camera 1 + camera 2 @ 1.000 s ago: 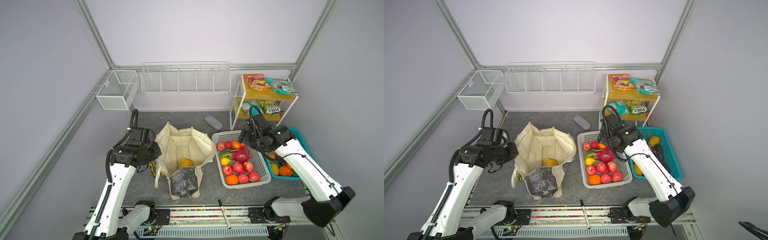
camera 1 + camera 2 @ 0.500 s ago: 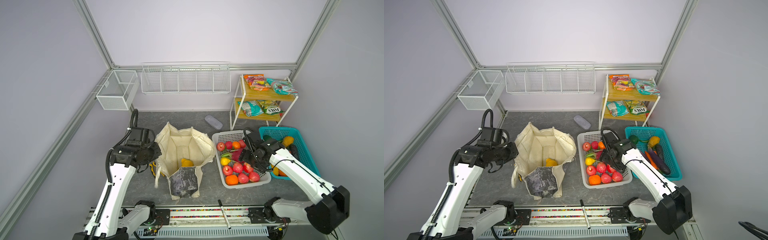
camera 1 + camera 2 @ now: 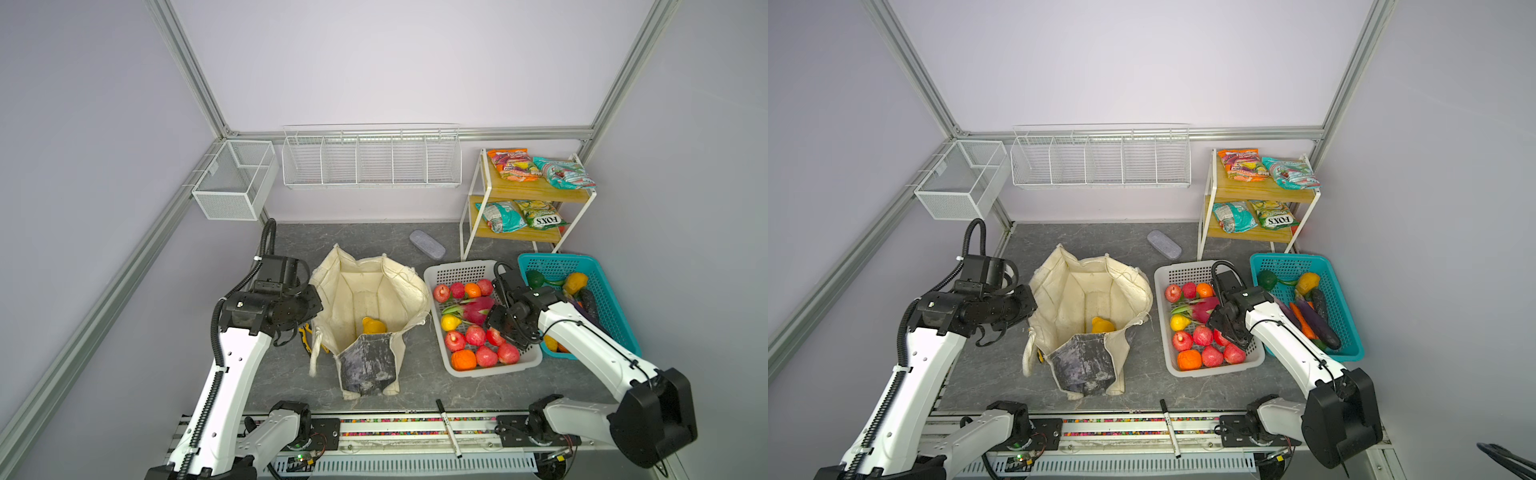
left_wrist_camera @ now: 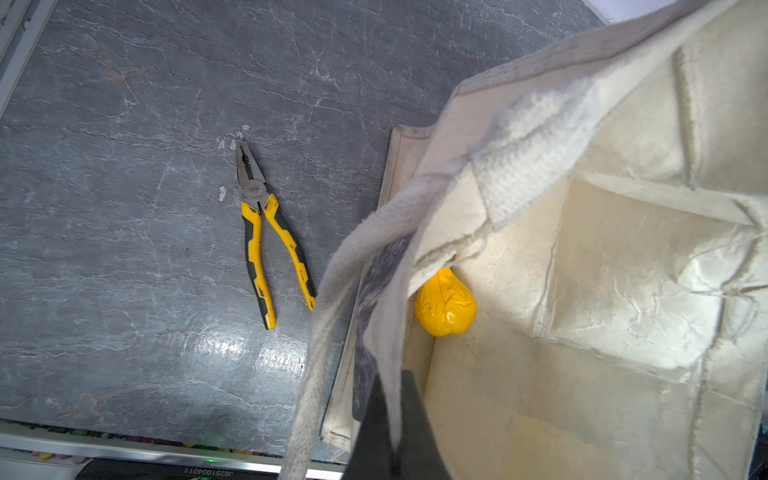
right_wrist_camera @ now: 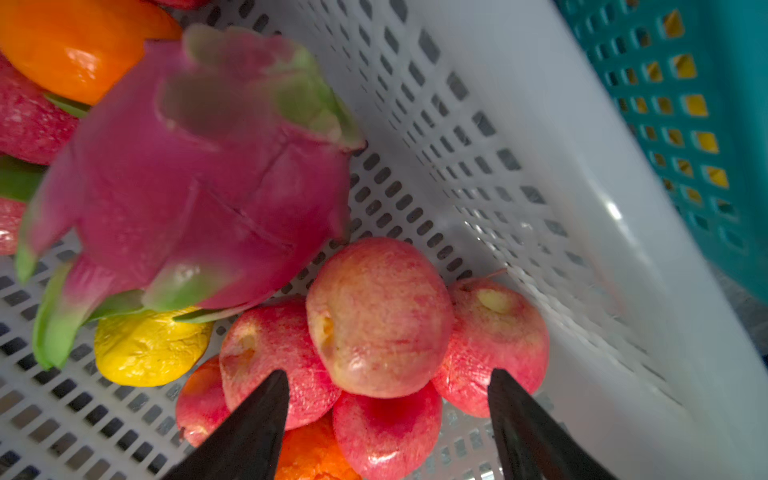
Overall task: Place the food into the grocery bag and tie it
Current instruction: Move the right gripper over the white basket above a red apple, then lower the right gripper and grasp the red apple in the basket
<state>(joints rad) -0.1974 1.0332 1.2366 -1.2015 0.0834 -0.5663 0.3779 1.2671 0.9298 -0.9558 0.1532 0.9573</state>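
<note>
While the bag point(image 3: 370, 291) stands mouth-up, stock reads as follows.

- Left gripper point(image 4: 392, 386): jaws together, clamped on the bag's rim beside one handle.
- Bag contents: one yellow fruit point(image 3: 373, 325) on the floor.
- Basket point(image 3: 461, 272), white, just right of the bag in both top views: apples, oranges, dragon fruit point(image 3: 478, 309), lemon.
- Right gripper point(image 5: 388, 374): down in that basket, jaws apart, nothing held, tips either side of a cluster of touching apples; a pale apple point(image 5: 378, 316) lies just beyond them.
- Pliers point(image 4: 266, 237): on the table left of the bag.

Risks, as judged:
- Closing on packed round fruit may pinch two apples or squirt one out.
- A tip may wedge between neighbours.
- If the rim slips, the floppy mouth may sag, and fruit could land beside the bag.
</note>
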